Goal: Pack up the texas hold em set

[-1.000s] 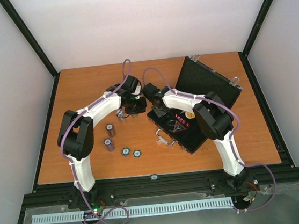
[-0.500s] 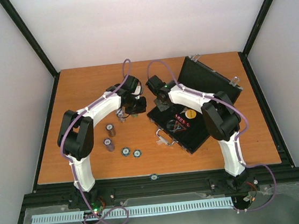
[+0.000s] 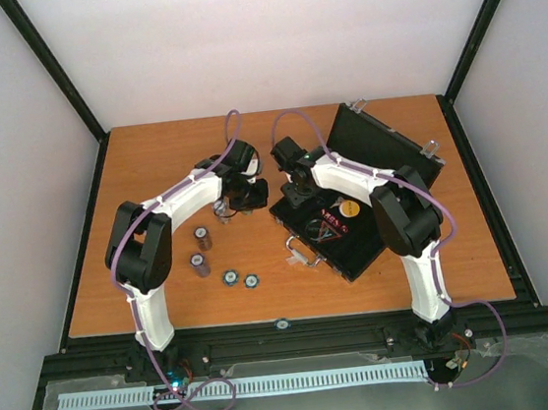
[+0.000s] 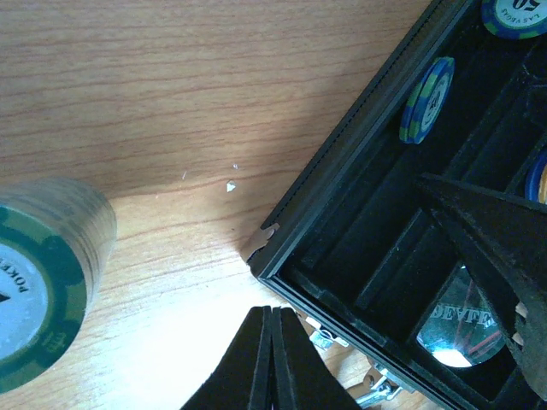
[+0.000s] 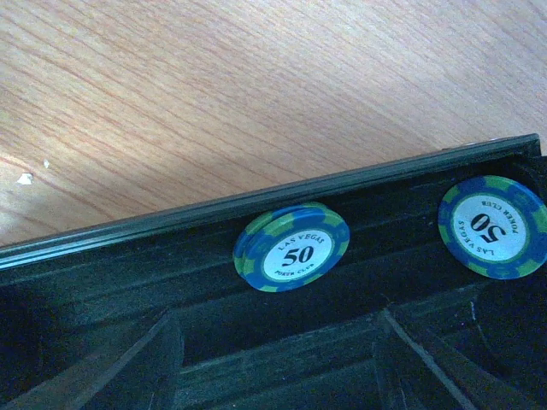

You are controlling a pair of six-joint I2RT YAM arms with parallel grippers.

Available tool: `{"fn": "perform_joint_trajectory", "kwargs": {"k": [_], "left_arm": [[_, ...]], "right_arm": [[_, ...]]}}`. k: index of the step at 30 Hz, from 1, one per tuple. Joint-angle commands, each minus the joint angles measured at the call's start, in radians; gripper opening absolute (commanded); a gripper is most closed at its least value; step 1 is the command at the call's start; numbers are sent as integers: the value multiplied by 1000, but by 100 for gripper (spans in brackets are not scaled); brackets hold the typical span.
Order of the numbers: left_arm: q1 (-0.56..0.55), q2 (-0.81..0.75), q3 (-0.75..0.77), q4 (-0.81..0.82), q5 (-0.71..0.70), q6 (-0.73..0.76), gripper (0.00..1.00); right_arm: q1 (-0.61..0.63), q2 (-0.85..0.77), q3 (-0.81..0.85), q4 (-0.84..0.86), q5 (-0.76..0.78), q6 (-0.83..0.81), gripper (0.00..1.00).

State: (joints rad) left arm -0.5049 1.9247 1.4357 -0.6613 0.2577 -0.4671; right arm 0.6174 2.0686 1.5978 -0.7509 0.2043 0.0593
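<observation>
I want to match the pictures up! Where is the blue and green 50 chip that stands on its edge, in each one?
Top view: cannot be made out, too small or hidden.
Left wrist view: the chip is at the upper right, leaning on its edge just inside the case wall.
Right wrist view: middle of the picture, leaning on the same wall.
Shared landmark: the black case, which shows in all three.

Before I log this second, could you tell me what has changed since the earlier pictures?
The right gripper opened and turned slightly over the case, its arm uncovering more of it. I cannot tell whether it released anything. The left gripper, chip stacks and loose chips stayed put.
</observation>
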Motion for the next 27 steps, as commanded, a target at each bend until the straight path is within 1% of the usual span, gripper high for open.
{"fn": "perform_joint_trajectory", "kwargs": {"k": [1, 8, 16, 21, 24, 27], "left_arm": [[5, -24, 3, 12, 6, 5, 1], [5, -27, -4, 8, 5, 9, 1], [6, -22, -9, 9, 8, 12, 1], [6, -13, -2, 8, 11, 11, 1], [6, -8, -1, 8, 12, 12, 1], [6, -6, -3, 9, 12, 10, 1]], "right_arm": [[2, 6, -2, 13, -15, 4, 63], [-1, 83, 41, 9, 9, -13, 64], [-14, 107, 38, 28, 35, -8, 62], [-18, 118, 37, 45, 61, -16, 52], [-23, 132, 37, 46, 51, -23, 39], [-27, 130, 29, 55, 39, -33, 33]]}}
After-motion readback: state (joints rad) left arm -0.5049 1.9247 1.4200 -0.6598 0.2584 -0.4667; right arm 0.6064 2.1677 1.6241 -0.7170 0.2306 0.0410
